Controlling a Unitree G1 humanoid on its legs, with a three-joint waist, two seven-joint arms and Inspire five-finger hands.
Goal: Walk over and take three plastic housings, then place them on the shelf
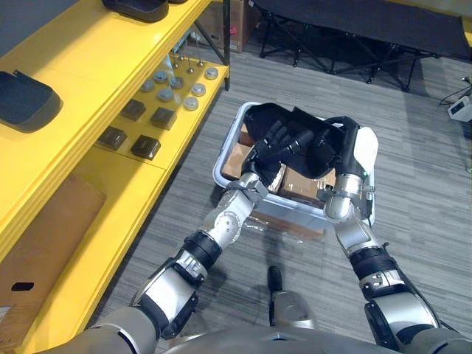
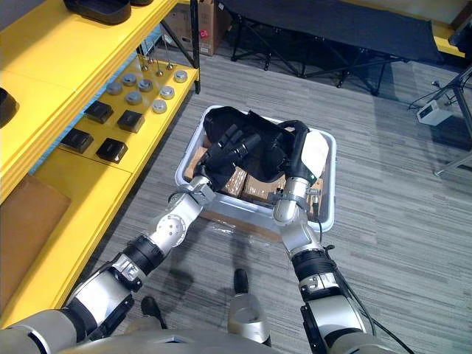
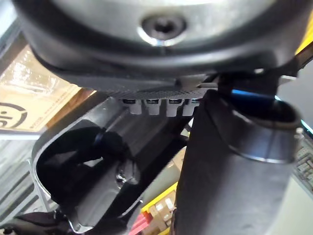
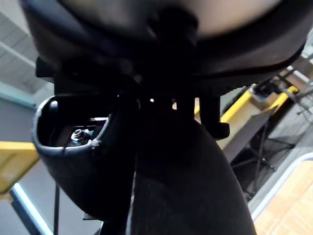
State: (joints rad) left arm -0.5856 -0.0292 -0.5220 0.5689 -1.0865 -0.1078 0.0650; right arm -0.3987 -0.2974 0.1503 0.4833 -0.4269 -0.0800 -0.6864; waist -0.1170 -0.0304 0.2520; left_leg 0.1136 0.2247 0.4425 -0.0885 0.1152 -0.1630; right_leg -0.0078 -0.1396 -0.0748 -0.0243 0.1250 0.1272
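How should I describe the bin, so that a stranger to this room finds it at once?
Start at the long yellow shelf; on the grey floor beside it stands one pale bin with rounded corners. It is the one that the left hand and right hand reach into, with a black housing over brown cartons.

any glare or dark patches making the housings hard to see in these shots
Left wrist view: light glints off the glossy inside of a black housing. Right wrist view: right hand and dark housing read near-black against a bright background. Left eye view: evenly lit, but the left hand blends into the housing over the white bin.
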